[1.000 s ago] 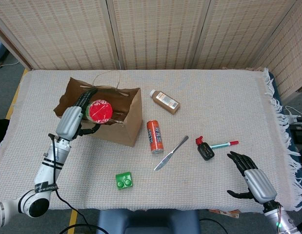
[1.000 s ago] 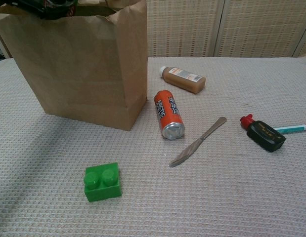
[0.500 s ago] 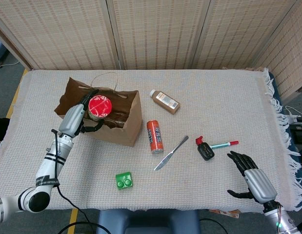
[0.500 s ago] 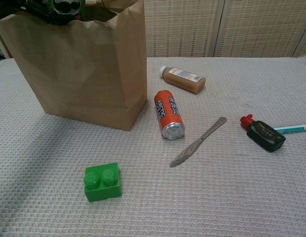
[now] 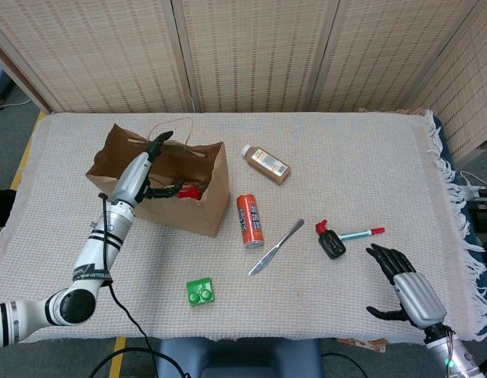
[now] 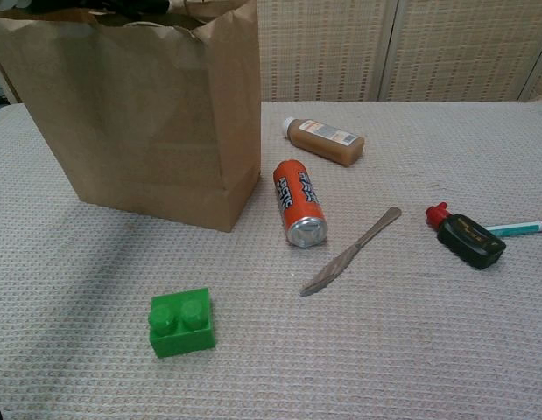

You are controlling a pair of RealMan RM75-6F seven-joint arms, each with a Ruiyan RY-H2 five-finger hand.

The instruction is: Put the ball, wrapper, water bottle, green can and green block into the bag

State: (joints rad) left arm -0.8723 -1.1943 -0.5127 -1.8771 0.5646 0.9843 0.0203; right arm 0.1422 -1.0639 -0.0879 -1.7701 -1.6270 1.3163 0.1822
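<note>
Can (image 5: 190,191) now bagged, below left hand (image 5: 145,168)

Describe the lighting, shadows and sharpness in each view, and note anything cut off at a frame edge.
Head view: even, soft light, no glare; the bag's inside is dark. The right robot hand sits at the lower corner, its arm cropped. Chest view: sharp up close; the green block casts a faint shadow, the bag's top and the pen are cut off by the frame.
</note>
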